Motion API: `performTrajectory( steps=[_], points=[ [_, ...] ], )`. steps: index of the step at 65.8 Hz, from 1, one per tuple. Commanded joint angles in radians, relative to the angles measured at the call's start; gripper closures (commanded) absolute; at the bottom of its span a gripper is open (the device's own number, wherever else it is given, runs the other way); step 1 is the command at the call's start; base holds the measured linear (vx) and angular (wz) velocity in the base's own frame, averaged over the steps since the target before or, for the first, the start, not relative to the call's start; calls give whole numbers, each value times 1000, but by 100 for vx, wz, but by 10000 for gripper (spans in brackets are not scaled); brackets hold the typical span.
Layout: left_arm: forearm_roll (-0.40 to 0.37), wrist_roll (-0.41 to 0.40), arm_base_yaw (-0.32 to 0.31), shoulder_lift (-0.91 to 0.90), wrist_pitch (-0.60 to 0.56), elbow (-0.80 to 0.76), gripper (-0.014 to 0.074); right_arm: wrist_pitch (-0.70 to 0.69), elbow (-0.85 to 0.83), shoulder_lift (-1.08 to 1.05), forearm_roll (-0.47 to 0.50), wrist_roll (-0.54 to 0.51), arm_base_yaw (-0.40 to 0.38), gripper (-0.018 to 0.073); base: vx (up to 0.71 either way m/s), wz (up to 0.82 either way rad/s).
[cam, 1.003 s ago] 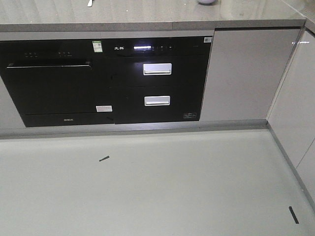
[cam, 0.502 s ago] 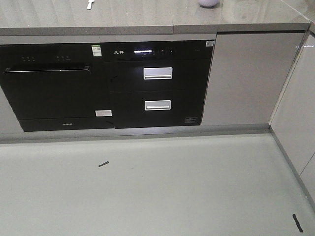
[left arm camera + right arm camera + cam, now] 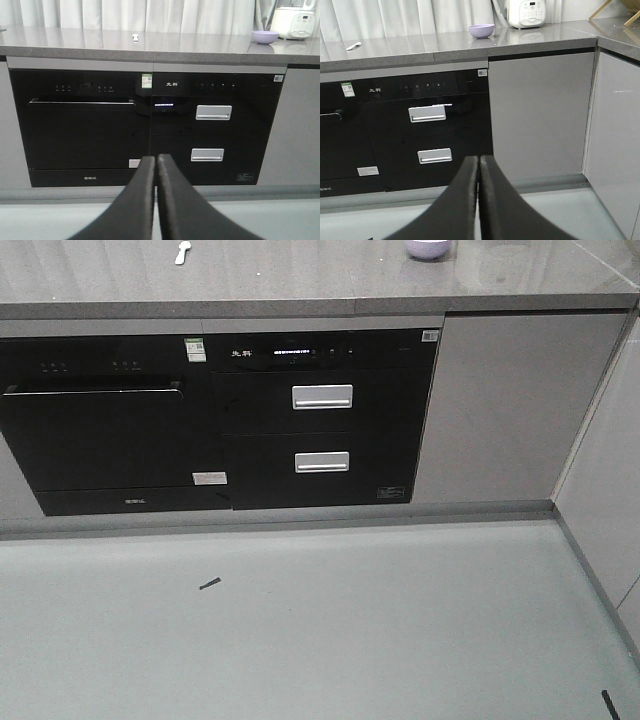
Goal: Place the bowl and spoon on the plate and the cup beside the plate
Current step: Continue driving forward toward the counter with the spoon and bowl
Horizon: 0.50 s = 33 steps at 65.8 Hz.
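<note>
On the grey counter [image 3: 300,280], near the top edge of the front view, we see the spoon [image 3: 182,251] lying flat to the left and the bowl [image 3: 430,248] standing upright well apart from it to the right. The spoon's long axis runs roughly from the counter's front toward its back, tilted a little to one side. It is too small for us to tell which end is the head. In the left wrist view it shows nearly end-on as a small pale shape. The bowl sits with its mouth up, just in front of a white rice cooker [image 3: 526,12].

Below the counter we see a black appliance with a long bar handle [image 3: 95,390], and beside it two black drawers with silver handles [image 3: 322,396]. A short black mark [image 3: 210,583] lies on the pale floor [image 3: 320,640].

The left claw [image 3: 155,159] is closed, its dark fingers pressed together on nothing. The right claw [image 3: 478,159] is closed and empty too. Both hang in front of the cabinets, a little higher than the counter top.
</note>
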Motion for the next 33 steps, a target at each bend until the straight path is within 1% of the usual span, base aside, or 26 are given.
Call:
performTrajectory(
  steps=[1, 33],
  points=[
    [0, -10, 0, -17, -70, 30, 602, -71, 16, -14, -11, -1, 1, 564, 6, 0],
    [0, -10, 0, -17, -70, 30, 602, -71, 16, -14, -11, -1, 1, 564, 6, 1]
  ],
)
